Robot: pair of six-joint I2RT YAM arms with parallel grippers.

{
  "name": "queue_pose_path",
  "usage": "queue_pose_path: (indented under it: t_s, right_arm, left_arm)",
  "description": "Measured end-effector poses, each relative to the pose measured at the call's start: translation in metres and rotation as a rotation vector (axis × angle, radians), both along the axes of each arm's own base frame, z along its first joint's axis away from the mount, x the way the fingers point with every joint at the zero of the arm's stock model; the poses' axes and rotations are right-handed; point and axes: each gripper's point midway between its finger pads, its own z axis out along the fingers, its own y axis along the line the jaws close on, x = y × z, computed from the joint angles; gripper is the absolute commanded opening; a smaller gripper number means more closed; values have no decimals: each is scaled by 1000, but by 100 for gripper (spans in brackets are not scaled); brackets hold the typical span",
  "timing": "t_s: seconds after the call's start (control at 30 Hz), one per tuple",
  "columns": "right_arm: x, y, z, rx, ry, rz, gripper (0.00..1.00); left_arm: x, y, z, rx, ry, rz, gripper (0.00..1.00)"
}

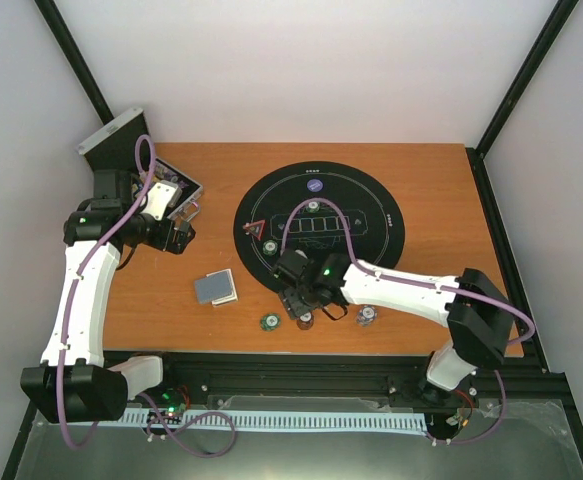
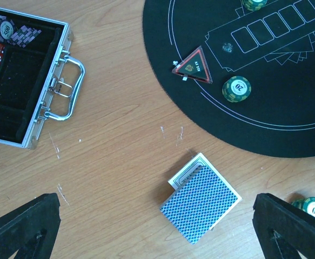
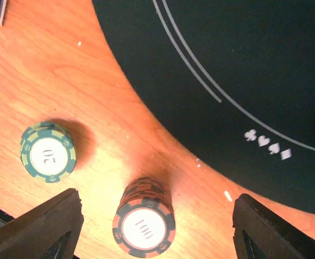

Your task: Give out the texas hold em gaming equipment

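Poker chips, brown-red stack: stands upright on the bare table between the fingers of the right gripper, which are spread with a gap on either side and touch nothing. It sits just off the near edge of the round black mat. Green stack: just left of it, apart. Purple-white stack: to the right, along the same near edge. Card deck: further left on the table, grey-blue back up, one card skewed beneath it. It lies to the right and in front of the left gripper, whose fingers stand wide apart and hold nothing. Red triangle marker and a green chip: on the left part of the mat. Silver case: far left, open, chips and dice inside. Step in hand, by judgement: setting out chip stacks at the near seat, with this stack apparently yet to be picked up. The next move calls for a lowering of the right gripper around the stack without toppling it, then a grip and a lift.
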Motion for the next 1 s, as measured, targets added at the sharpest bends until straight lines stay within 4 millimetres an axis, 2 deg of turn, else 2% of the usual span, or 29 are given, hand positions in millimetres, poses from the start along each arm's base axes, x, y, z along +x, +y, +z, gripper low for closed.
queue_pose_path:
  t_s: [0.27, 0.57, 1.0]
  right_arm:
    - [-23, 8, -30, -50, 72, 23, 75]
    - [-30, 1, -50, -87, 100, 19, 67]
    - [-31, -2, -54, -91, 103, 13, 54]
  left_arm:
    - [0, 0, 0, 0, 0, 0, 100]
    - [0, 0, 0, -2, 0, -1, 100]
    - [0, -1, 0, -3, 0, -2, 100]
